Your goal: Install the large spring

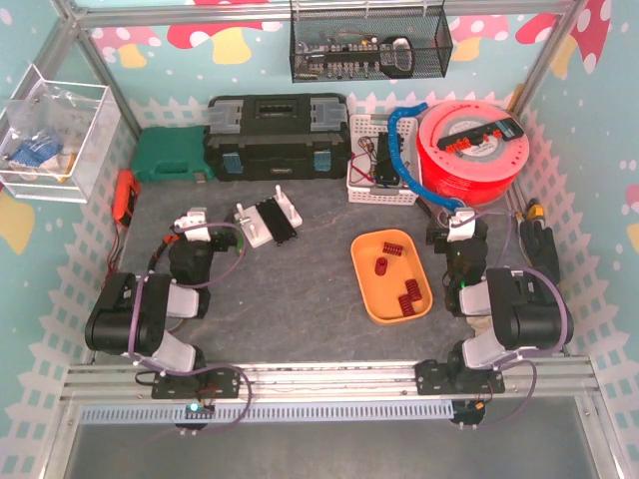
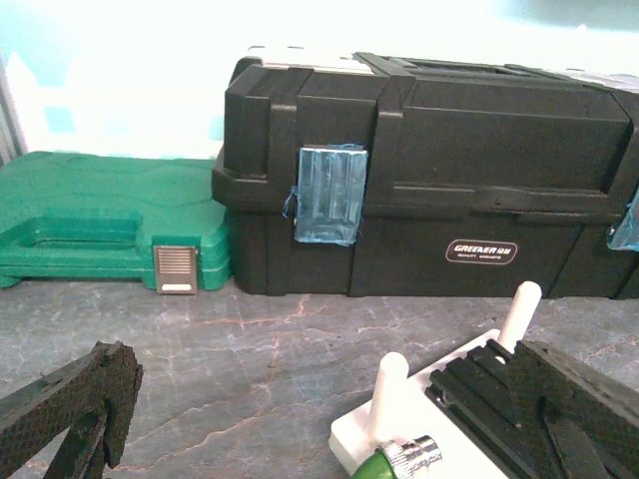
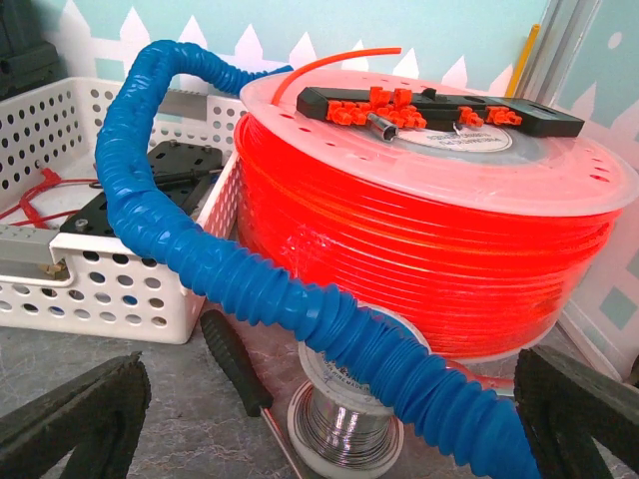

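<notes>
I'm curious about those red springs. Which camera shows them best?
The top external view: the red springs lie in the orange tray, seen clearly from above. Neither wrist view shows them at all.

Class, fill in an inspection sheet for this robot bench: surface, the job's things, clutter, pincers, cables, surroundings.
Surface: grey marbled mat.
Job's things: orange tray holds several red springs; white-and-black fixture with two posts stands left of it, apart.
Clutter: black toolbox, green case, white basket, blue hose and orange spool along the back.
Pincers: left pincer open, empty, near the fixture; right pincer open, empty, facing the spool.
Cables: purple cable loops along both arms.
Surroundings: wire basket on back wall; clear box on left wall.
</notes>
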You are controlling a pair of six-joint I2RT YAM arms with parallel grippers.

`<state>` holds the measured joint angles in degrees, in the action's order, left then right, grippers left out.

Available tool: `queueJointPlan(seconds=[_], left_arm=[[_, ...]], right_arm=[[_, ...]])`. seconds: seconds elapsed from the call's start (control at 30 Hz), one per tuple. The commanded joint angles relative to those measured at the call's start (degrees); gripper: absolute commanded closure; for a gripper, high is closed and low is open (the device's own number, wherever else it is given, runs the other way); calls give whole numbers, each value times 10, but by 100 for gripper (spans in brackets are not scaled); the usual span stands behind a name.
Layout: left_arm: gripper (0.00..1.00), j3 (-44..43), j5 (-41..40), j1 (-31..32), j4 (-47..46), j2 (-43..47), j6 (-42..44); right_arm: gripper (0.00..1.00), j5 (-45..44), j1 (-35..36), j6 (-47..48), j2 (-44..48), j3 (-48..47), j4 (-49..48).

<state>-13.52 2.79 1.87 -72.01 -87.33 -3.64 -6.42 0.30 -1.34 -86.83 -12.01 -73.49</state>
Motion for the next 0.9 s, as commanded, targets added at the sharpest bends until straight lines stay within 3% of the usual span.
queueJointPlan(seconds=[0.0, 0.37, 0.53, 0.67, 0.87], left_arm=[[1, 3, 6, -1, -7, 0, 4], [1, 4, 6, -1, -8, 1, 4], [1, 0, 4, 0, 18, 31, 4], [1, -37, 15, 2, 164, 113, 5], [1, -162, -17, 3, 419, 221, -123]], right_arm=[[1, -4, -3, -5, 2, 5, -15], [1, -3, -3, -5, 3, 6, -18], [1, 24, -3, 5, 91, -38, 126], [1, 23, -3, -28, 162, -75, 224], [1, 35, -3, -149, 225, -212, 478]])
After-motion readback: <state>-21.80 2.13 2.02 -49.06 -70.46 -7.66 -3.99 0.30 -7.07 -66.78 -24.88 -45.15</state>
